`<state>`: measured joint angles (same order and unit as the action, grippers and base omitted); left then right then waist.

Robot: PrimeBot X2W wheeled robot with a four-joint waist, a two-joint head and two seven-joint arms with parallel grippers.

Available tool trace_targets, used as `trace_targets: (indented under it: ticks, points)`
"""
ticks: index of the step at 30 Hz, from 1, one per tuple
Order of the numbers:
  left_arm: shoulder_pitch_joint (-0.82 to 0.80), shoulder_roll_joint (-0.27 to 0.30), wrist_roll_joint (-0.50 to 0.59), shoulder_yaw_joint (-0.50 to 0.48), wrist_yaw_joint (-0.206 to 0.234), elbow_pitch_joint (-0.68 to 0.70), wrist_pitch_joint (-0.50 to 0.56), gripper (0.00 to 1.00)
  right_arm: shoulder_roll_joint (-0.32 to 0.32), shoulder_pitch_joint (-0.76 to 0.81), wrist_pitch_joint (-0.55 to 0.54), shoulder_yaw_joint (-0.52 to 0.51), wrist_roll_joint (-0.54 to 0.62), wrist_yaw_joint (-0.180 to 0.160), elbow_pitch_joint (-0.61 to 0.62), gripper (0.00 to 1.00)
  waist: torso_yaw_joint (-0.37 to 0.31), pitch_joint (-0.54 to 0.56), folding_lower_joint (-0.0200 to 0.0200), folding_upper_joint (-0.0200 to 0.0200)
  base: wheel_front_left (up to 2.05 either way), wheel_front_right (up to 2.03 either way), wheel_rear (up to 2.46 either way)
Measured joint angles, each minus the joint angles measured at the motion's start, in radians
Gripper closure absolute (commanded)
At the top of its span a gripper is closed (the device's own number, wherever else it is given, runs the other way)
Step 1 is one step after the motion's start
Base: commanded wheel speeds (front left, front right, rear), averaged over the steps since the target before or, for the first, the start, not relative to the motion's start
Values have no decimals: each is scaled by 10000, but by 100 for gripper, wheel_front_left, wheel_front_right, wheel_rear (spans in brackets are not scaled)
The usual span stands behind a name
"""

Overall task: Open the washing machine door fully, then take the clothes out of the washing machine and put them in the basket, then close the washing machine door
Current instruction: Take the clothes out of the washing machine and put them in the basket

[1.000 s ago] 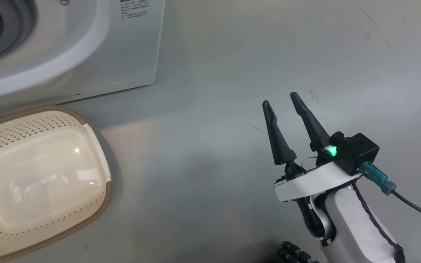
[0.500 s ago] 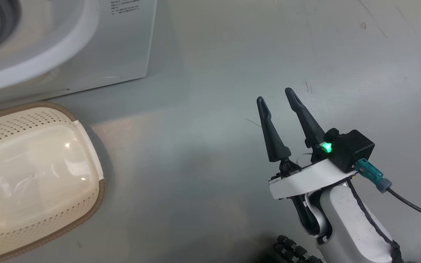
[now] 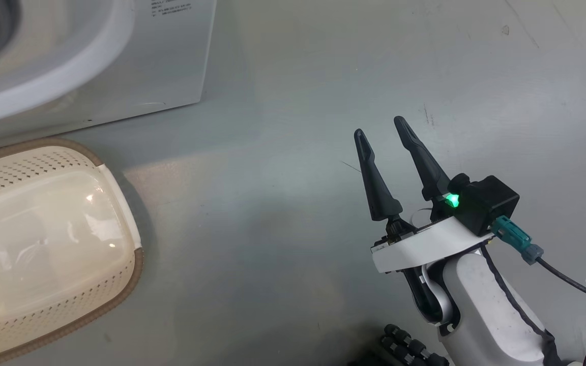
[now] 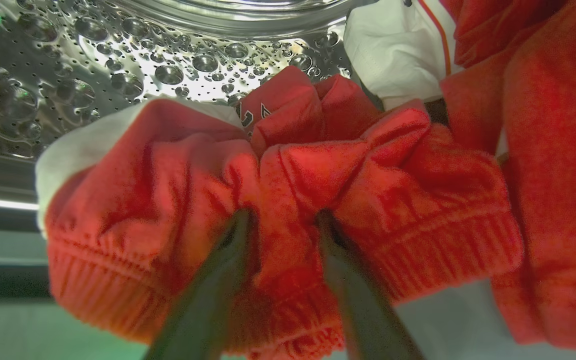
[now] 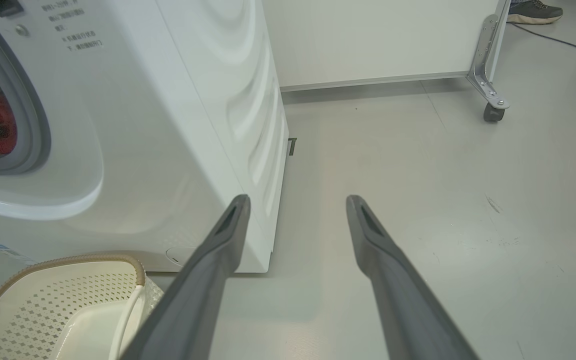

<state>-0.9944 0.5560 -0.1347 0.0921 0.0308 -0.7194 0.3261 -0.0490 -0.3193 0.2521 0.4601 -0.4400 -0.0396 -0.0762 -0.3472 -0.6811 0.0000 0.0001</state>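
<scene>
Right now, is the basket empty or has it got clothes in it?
The basket is empty: its cream bottom shows bare, and the red clothes lie in the steel drum.

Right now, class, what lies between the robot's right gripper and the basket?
Bare grey floor. The head view shows the right gripper on the right and the basket at the left edge, with no object on the stretch between them.

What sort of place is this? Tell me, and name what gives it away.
Likely a lab or test room staged as a laundry corner, not a home: a white washing machine and basket on a bare grey floor, a panel on a castor, a loose cable beyond.
</scene>
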Motion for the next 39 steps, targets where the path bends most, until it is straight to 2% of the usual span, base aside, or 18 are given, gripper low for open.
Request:
trace_targets:
  ticks: [7,14,19,27,39]
  points:
    - [-146,-96,15,82,-23,-230,67,100,0,-14,0,8,0,-67,-21,0,46,26,0,0,0,0,0]
    - [-155,-376,17,148,-21,-650,-399,100,0,-78,0,-48,4,-71,-163,0,154,244,0,0,0,0,0]
    - [-146,-550,15,192,-21,-920,-828,100,-2,-109,0,-150,21,-71,-282,0,267,511,0,0,0,0,0]
    - [46,-1131,-42,382,-102,-1275,-1618,100,-4,-109,0,-349,119,-65,-531,0,519,1102,0,0,0,0,0]
    - [1146,-1877,-286,562,-372,-1760,-3026,100,-8,72,0,-779,301,35,-965,0,1025,2295,0,0,0,0,0]
